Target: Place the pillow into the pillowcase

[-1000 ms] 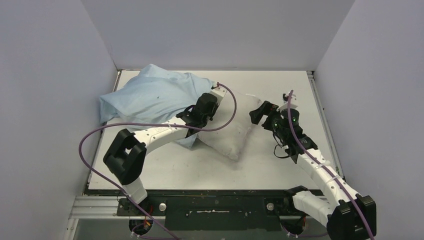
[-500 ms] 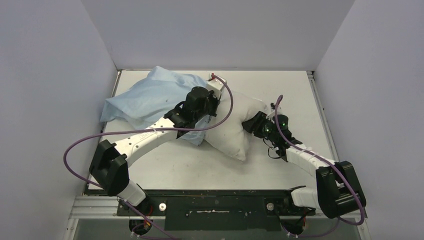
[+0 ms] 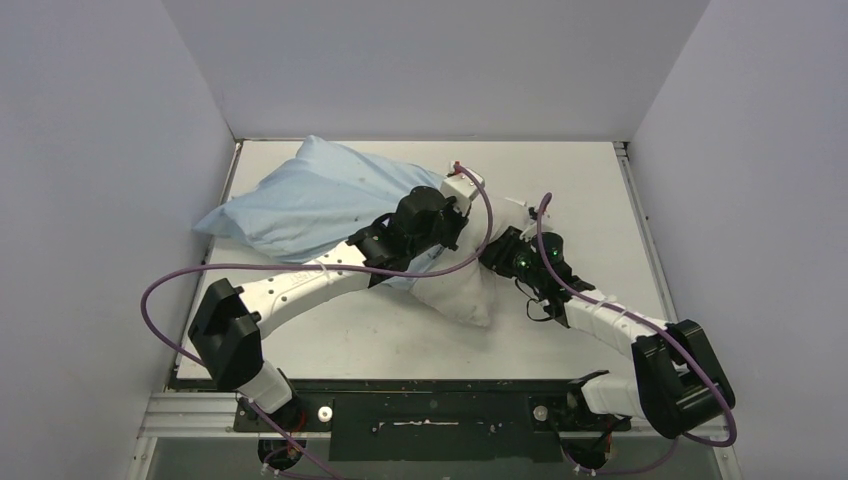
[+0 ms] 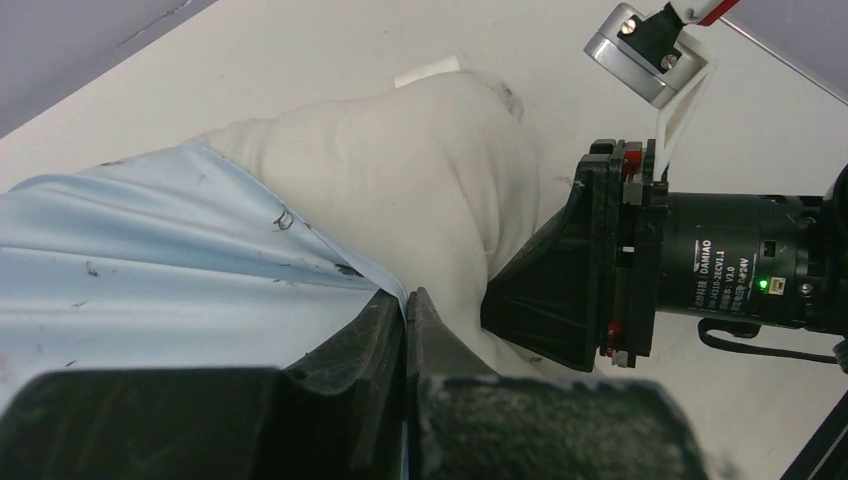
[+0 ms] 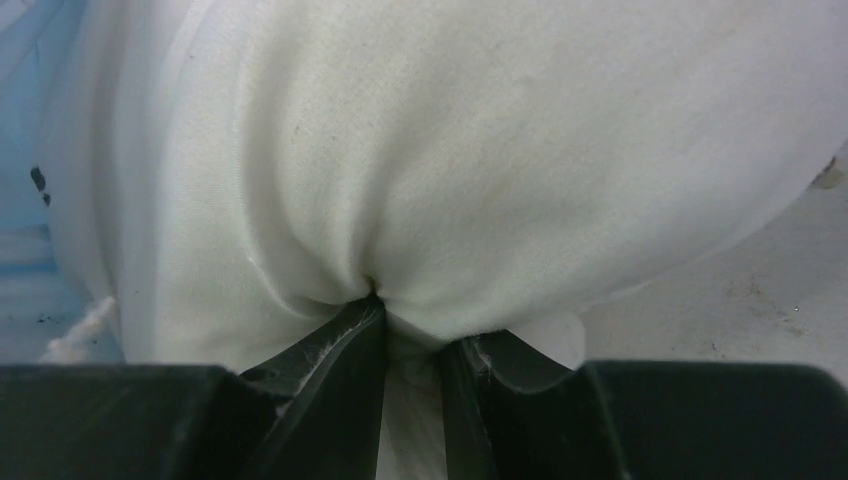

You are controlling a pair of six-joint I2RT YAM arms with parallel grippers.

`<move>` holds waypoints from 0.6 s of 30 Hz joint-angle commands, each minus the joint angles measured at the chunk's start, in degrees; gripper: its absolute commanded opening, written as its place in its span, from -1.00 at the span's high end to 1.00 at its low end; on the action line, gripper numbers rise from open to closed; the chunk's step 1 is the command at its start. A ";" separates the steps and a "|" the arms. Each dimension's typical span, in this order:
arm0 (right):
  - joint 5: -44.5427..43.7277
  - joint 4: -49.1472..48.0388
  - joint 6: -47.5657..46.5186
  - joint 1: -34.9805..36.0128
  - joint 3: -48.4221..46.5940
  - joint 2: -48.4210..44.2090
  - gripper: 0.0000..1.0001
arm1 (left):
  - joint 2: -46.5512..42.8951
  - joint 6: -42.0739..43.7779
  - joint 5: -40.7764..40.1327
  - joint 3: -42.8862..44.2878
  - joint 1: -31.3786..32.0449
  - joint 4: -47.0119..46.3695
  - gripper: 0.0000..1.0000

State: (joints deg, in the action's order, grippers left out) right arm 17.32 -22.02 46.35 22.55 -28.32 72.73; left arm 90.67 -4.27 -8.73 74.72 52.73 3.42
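Note:
The light blue pillowcase (image 3: pixel 300 195) lies at the back left, bulging with the white pillow (image 3: pixel 462 288) partly inside it; the pillow's right end sticks out. My left gripper (image 3: pixel 448 232) is shut on the pillowcase's open edge (image 4: pixel 330 262), right where it meets the pillow (image 4: pixel 400 170). My right gripper (image 3: pixel 495 250) is at the pillow's exposed right end and partly open around a pinched fold of the white fabric (image 5: pixel 415 330). In the right wrist view the pillow (image 5: pixel 480 150) fills the frame, with a strip of pillowcase (image 5: pixel 25 120) at the left.
The white table (image 3: pixel 600 200) is boxed in by grey walls on the left, back and right. A purple cable (image 3: pixel 165 290) loops off the left arm past the table's left edge. Both grippers sit close together, the right one (image 4: pixel 560 290) just beyond my left fingers.
My right gripper moved left to the pillow's end and partly closed on its fabric. My left gripper dragged the pillowcase edge to the right over more of the pillow.

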 commanded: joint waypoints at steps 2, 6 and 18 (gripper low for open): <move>-0.62 -7.58 0.86 1.10 -2.51 -2.35 0.54 | -0.94 -2.59 6.43 4.03 2.89 -6.43 1.00; 0.22 -10.04 2.44 1.10 -2.04 -1.42 0.58 | -0.59 -2.80 6.13 3.15 3.18 -6.81 1.00; -4.29 -2.45 -0.96 -1.76 -1.48 -6.01 -0.07 | 0.80 0.13 -10.46 1.10 5.96 -0.48 -0.04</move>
State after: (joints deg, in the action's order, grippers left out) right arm 15.22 -21.93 46.78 22.24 -28.32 71.50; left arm 91.42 -3.25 -15.75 74.72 56.18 4.75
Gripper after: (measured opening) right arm 0.428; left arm 0.447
